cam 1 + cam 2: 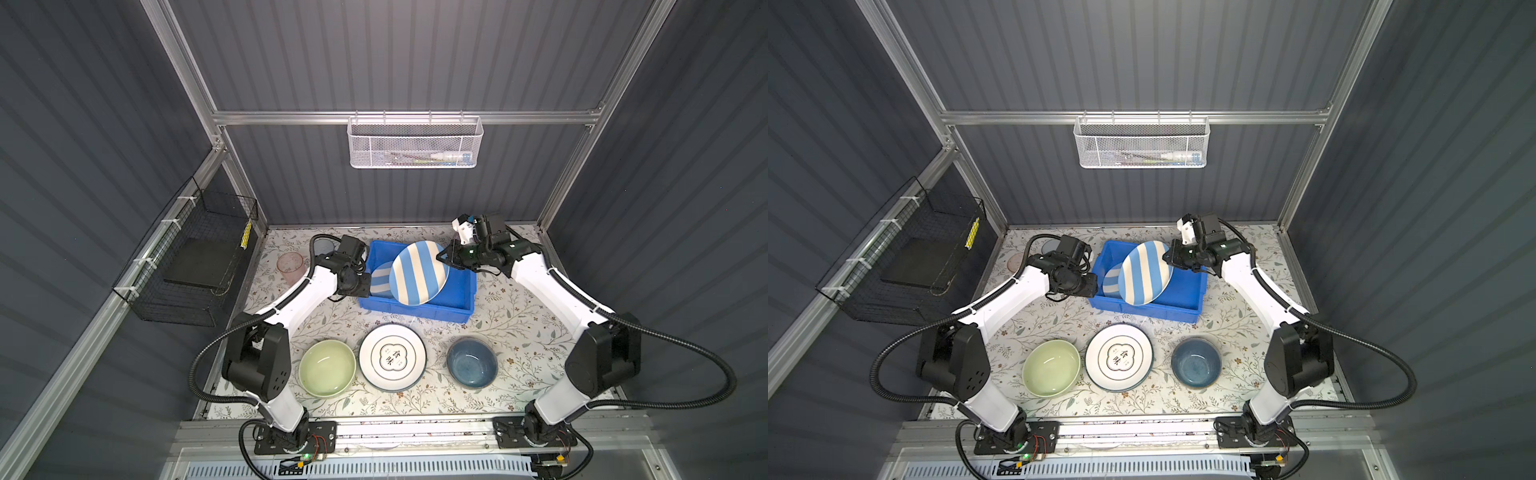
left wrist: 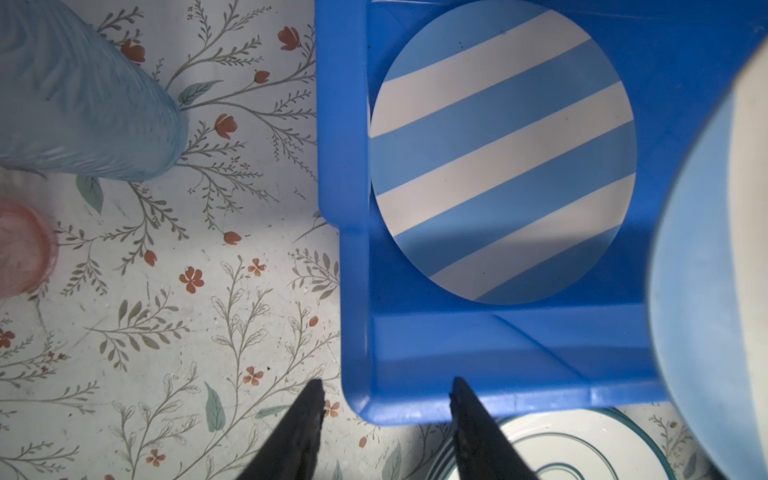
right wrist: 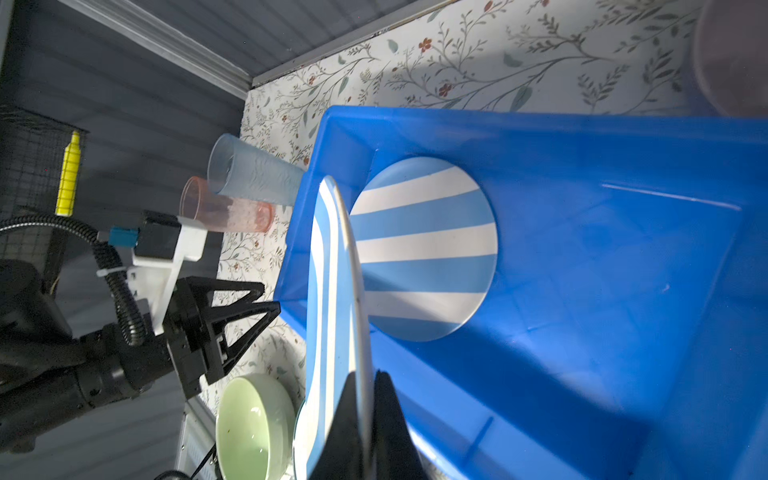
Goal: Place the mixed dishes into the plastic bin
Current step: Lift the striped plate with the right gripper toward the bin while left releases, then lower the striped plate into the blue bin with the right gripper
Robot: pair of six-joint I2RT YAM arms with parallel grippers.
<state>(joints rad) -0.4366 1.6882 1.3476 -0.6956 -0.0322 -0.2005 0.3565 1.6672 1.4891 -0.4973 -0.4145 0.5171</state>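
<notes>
The blue plastic bin (image 1: 415,313) stands at the table's middle back. A small blue-white striped plate (image 2: 503,153) lies flat in its left end. Over the bin, a larger striped plate (image 1: 419,272) is tilted on edge, and my right gripper (image 3: 365,378) is shut on its rim. My left gripper (image 2: 386,388) is open and empty at the bin's front left corner. In front of the bin sit a green bowl (image 1: 327,368), a white plate with a dark ring (image 1: 392,357) and a blue bowl (image 1: 472,362). A pink tumbler (image 1: 289,264) and a blue tumbler (image 2: 83,104) stand at the back left.
A black wire basket (image 1: 195,257) hangs on the left wall. On the back wall hangs a white mesh basket (image 1: 415,143). The left arm reaches between the tumblers and the bin's left wall.
</notes>
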